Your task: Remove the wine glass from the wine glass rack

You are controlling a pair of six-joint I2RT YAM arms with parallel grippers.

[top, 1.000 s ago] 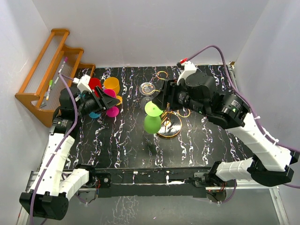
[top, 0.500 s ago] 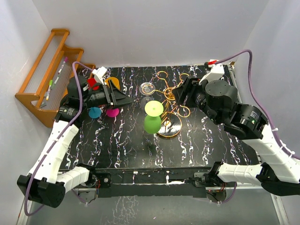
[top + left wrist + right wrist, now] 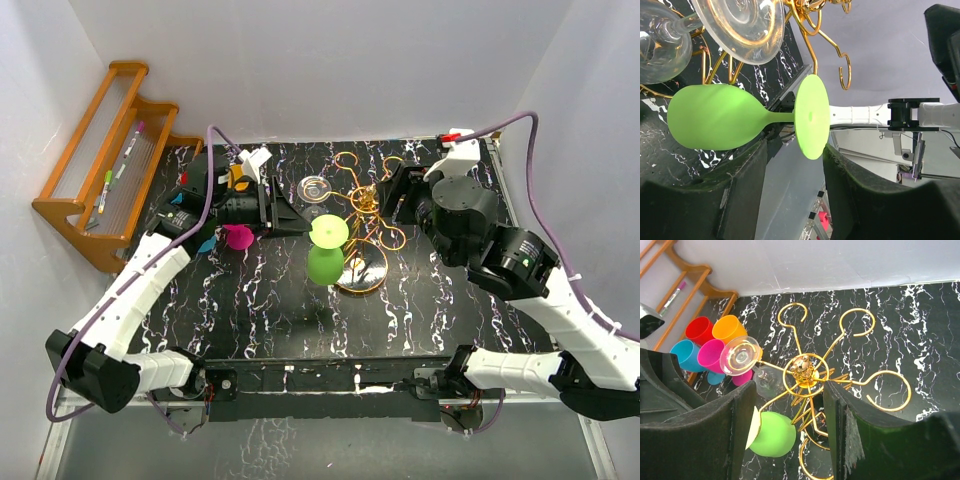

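Wine glass (image 3: 715, 122), lime green, inverted on gold rack (image 3: 802, 369), left gripper (image 3: 792, 160), right gripper (image 3: 790, 395), both splayed

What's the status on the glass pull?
Left gripper open, lined up on green wine glass, not touching. Right gripper open above rack. Clear glass hanging close beside.

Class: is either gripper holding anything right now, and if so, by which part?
Nothing is held. The left gripper is open, the green wine glass just beyond its fingertips, hanging on the gold rack. The right gripper is open above the rack.
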